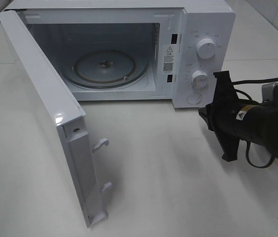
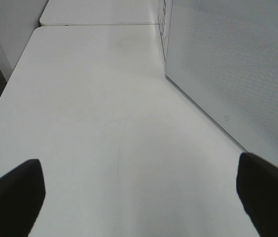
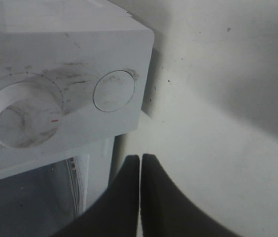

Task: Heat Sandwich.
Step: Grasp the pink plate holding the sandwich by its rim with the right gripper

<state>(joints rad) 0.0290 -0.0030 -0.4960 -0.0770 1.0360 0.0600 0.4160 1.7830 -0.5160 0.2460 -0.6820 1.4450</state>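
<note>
The sandwich is out of view in every frame. The white microwave (image 1: pixel 198 29) stands at the back with its door (image 1: pixel 45 113) swung wide open to the left. Inside, its glass turntable (image 1: pixel 104 69) is bare. My right gripper (image 1: pixel 203 114) is shut with nothing in it, hovering just right of and in front of the control panel. The right wrist view shows its fingers pressed together (image 3: pixel 140 157) below the round door button (image 3: pixel 113 90) and the lower knob (image 3: pixel 25 116). My left gripper (image 2: pixel 139 168) is open and empty over the bare table, beside the outer face of the door (image 2: pixel 237 69).
The open door juts toward the table's front edge, with latch hooks (image 1: pixel 101 144) sticking out from its edge. Two knobs (image 1: pixel 206 48) sit on the panel. The white table (image 1: pixel 178 187) spreads in front of the oven. Black cables (image 1: pixel 257 163) trail from the right arm.
</note>
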